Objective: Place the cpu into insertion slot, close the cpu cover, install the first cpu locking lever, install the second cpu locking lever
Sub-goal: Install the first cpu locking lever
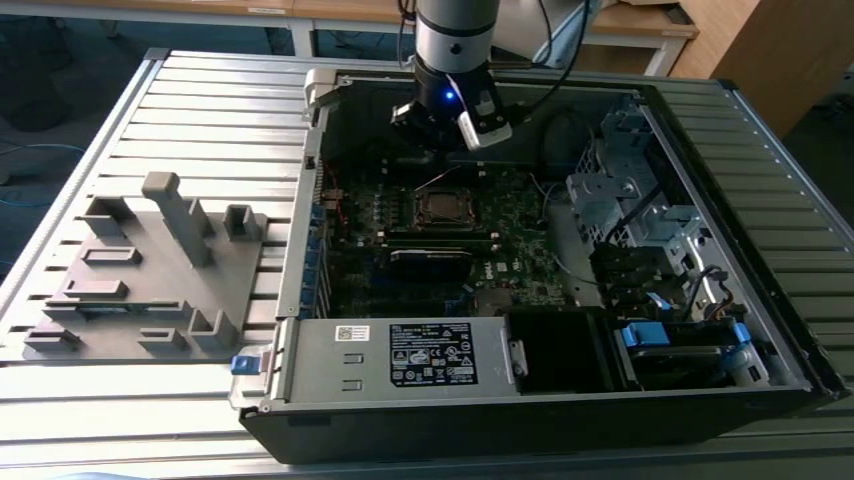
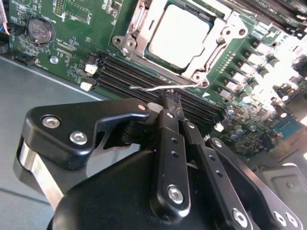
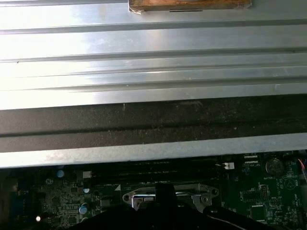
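Cpu [image 2: 178, 29] sits in the insertion slot [image 1: 445, 206] with the cpu cover [image 2: 221, 44] down over it. Step in hand, as I judge it: a locking lever [image 2: 148, 89]. End effector [image 2: 171, 101] clenched, tips on the lever wire. Latching likely needs a downward press, then a tuck under its hook.

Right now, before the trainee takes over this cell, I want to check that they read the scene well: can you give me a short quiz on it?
1. True or false: the gripper holds the cpu.
2. The gripper's tip is nearest to: A the round coin battery; B the thin wire locking lever; C the blue drive tab.
3. In the exterior view, on which side of the computer case does the grey fixture stand?
Key: 1 false; 2 B; 3 the exterior view's left.
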`<state>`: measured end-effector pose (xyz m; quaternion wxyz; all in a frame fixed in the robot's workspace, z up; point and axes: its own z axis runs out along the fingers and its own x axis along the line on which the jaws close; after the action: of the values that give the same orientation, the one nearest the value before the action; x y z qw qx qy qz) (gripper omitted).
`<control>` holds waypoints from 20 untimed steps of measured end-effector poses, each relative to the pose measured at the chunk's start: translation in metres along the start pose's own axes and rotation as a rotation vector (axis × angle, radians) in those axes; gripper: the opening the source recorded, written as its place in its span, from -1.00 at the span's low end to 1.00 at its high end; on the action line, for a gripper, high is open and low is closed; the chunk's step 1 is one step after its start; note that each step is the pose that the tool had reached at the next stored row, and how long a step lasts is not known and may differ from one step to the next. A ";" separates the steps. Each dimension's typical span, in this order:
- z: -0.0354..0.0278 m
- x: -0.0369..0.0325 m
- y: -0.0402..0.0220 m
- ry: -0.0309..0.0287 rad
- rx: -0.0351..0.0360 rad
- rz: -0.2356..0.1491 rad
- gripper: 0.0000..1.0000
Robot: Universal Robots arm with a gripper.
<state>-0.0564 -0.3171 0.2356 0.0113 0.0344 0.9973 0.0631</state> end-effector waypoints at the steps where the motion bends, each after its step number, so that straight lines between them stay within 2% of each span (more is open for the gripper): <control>1: 0.0000 0.0000 0.0000 0.0000 0.0000 0.000 -0.79; 3: 0.0003 0.0000 0.0001 0.0000 -0.0001 0.000 -0.79; 8: 0.0058 -0.0010 0.0000 0.0000 -0.0001 0.001 -0.79; 20: 0.0123 -0.0060 0.0038 -0.0002 -0.0001 0.001 -0.79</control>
<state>-0.0498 -0.3123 0.2240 0.0114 0.0350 0.9973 0.0632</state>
